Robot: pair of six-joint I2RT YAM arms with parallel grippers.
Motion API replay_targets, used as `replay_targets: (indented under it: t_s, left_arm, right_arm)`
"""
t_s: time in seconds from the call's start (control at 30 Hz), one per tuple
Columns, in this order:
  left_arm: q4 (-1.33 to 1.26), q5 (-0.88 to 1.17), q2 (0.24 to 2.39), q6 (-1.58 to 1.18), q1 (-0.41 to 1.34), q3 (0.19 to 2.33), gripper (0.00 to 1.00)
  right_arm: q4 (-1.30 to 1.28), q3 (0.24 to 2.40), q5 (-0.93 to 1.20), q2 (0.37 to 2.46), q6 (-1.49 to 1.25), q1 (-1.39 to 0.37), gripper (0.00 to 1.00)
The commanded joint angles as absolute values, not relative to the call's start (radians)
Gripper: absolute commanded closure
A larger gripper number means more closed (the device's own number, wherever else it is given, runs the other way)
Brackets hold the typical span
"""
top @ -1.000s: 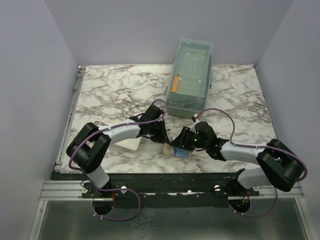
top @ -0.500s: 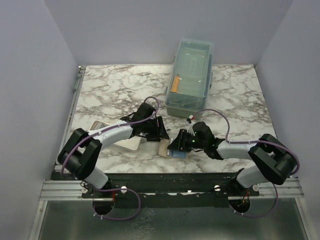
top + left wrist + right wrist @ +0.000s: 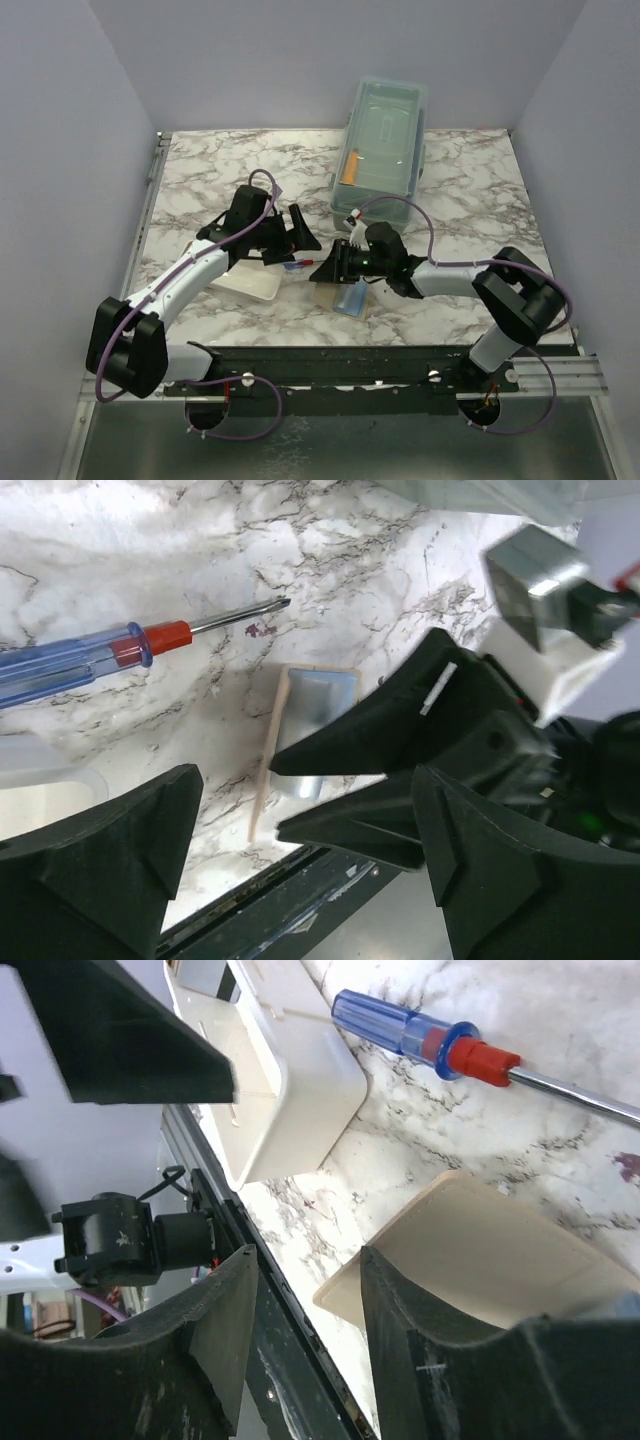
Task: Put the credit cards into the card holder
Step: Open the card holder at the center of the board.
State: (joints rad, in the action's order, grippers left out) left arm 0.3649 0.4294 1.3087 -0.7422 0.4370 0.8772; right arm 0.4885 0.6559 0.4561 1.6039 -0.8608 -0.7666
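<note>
The card holder [image 3: 351,299] lies near the front edge of the marble table, tan outside with light blue lining; in the left wrist view the card holder [image 3: 308,708] stands partly unfolded. My left gripper [image 3: 298,238] hovers up and to the left of it, wide open and empty [image 3: 305,810]. Just left of the holder, my right gripper [image 3: 324,269] has its jaws apart with nothing between them [image 3: 308,1260]; one finger sits beside the holder's tan flap [image 3: 490,1250]. The credit cards are hidden; no separate card shows.
A red-and-blue-handled screwdriver [image 3: 95,658] lies between the grippers, beside a white tray [image 3: 246,284]. At the back stands a clear lidded box [image 3: 382,150] with an orange stick [image 3: 348,171] inside. The black table rail [image 3: 285,900] runs right by the holder.
My left gripper has opened wide and pulled back up and left from the holder. The right gripper has lifted off the holder and shifted left. The holder stays on the table.
</note>
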Motion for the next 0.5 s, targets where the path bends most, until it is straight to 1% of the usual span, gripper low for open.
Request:
replay_targets:
  t_s: [0.0, 0.1, 0.17, 0.23, 0.27, 0.33, 0.47]
  left_arm:
    - [0.493, 0.413, 1.274, -0.665, 0.416, 0.957, 0.05]
    - [0.503, 0.411, 1.272, -0.649, 0.412, 0.963, 0.06]
    - [0.495, 0.479, 1.295, -0.649, 0.412, 0.96, 0.09]
    - [0.483, 0.549, 1.341, -0.65, 0.416, 0.955, 0.15]
    - [0.478, 0.566, 1.361, -0.646, 0.424, 0.954, 0.2]
    - [0.464, 0.557, 1.389, -0.64, 0.454, 0.944, 0.28]
    - [0.434, 0.517, 1.445, -0.642, 0.54, 0.934, 0.28]
  right_arm:
    - [0.593, 0.67, 0.564, 1.685, -0.892, -0.776, 0.5]
    - [0.562, 0.652, 0.525, 1.641, -0.879, -0.775, 0.47]
    - [0.42, 0.673, 0.469, 1.595, -0.845, -0.776, 0.46]
    - [0.25, 0.677, 0.364, 1.54, -0.842, -0.775, 0.44]
    - [0.201, 0.661, 0.322, 1.506, -0.843, -0.775, 0.44]
    - [0.141, 0.612, 0.258, 1.419, -0.848, -0.774, 0.44]
    - [0.063, 0.533, 0.188, 1.293, -0.887, -0.774, 0.45]
